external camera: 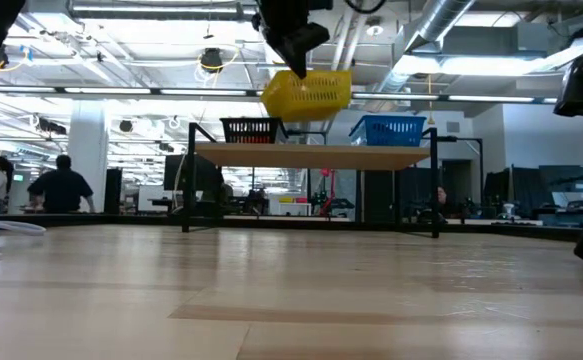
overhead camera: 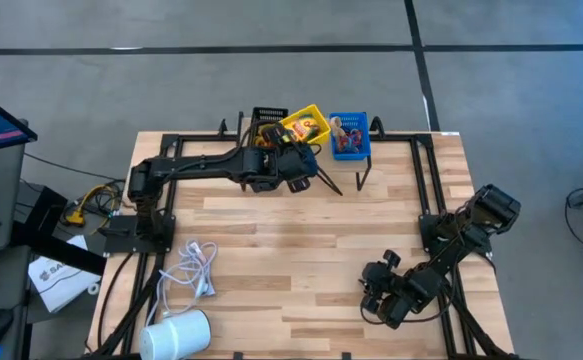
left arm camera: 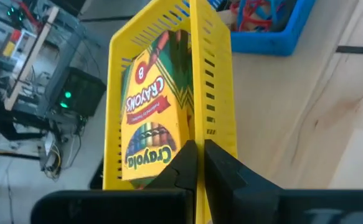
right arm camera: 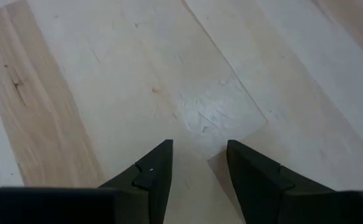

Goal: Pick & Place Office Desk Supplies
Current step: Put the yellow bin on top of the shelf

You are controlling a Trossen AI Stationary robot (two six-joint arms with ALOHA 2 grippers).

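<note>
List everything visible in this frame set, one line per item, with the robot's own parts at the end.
yellow bin: one, yellow, lifted above the shelf at the table's far edge, tilted, wall pinched by the left gripper
crayon boxes: at least one, yellow-and-green, inside the yellow bin
blue bin: one, blue, far edge, holding coloured rubber bands
black bin: one, black, far edge
white cable: one, near left
white cylinder: one, near-left corner
left gripper: shut on the yellow bin's wall
right gripper: open, empty, over bare wood near right
</note>
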